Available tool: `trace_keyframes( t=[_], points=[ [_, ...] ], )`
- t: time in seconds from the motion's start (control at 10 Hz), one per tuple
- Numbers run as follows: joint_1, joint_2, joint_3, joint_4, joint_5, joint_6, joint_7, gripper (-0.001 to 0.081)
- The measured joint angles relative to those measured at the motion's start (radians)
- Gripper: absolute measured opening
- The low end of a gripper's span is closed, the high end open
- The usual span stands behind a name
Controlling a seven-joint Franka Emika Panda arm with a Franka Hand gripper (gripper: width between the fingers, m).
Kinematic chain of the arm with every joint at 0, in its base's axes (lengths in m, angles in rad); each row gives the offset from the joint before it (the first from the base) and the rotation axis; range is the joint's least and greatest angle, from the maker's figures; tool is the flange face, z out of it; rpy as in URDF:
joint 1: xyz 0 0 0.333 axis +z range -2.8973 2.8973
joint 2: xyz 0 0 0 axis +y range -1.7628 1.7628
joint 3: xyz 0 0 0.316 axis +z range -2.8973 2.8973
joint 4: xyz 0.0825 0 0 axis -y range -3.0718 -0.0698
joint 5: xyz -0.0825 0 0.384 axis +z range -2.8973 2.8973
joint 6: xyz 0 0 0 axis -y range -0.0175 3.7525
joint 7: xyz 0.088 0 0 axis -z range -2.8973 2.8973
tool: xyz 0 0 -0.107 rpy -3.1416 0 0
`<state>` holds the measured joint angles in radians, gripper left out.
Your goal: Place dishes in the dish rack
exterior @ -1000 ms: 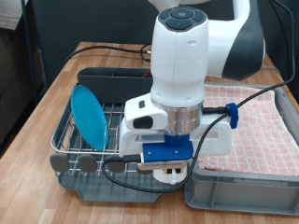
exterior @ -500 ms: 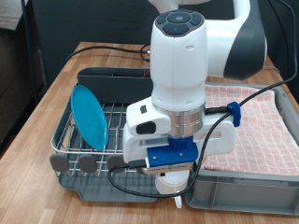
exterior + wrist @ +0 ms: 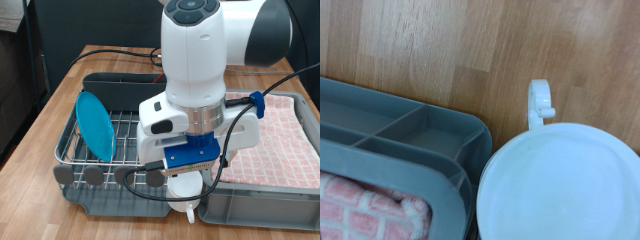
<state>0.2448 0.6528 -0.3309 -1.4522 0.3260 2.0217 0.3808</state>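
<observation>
The light-blue plate (image 3: pixel 97 123) stands on edge in the silver wire dish rack (image 3: pixel 120 150) at the exterior view's left. My gripper (image 3: pixel 184 186) hangs low at the front, over the gap between the rack and the grey crate. It is open at the white mug (image 3: pixel 188 206), whose handle points down. In the wrist view the mug (image 3: pixel 560 185) fills the corner as a white disc with its handle (image 3: pixel 540 103) sticking out over the wooden table. My fingers are hidden in both views. The wooden spoon is out of view.
The grey crate (image 3: pixel 255 195) with pink checked cloth (image 3: pixel 280 130) stands at the exterior view's right; its ribbed rim (image 3: pixel 410 135) shows in the wrist view. The rack's tall grey back compartment (image 3: pixel 115 82) is behind. Black cables hang around the wrist.
The arm has moved up and slightly to the exterior view's right, and the wrist has turned. The mug sits lower, with its handle now showing below.
</observation>
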Motion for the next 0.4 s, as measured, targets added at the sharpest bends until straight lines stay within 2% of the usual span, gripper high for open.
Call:
trace_keyframes(
  t=[0.4],
  points=[
    [0.071, -0.114, -0.049, -0.053, -0.086, 0.001, 0.077, 0.0802]
  ],
)
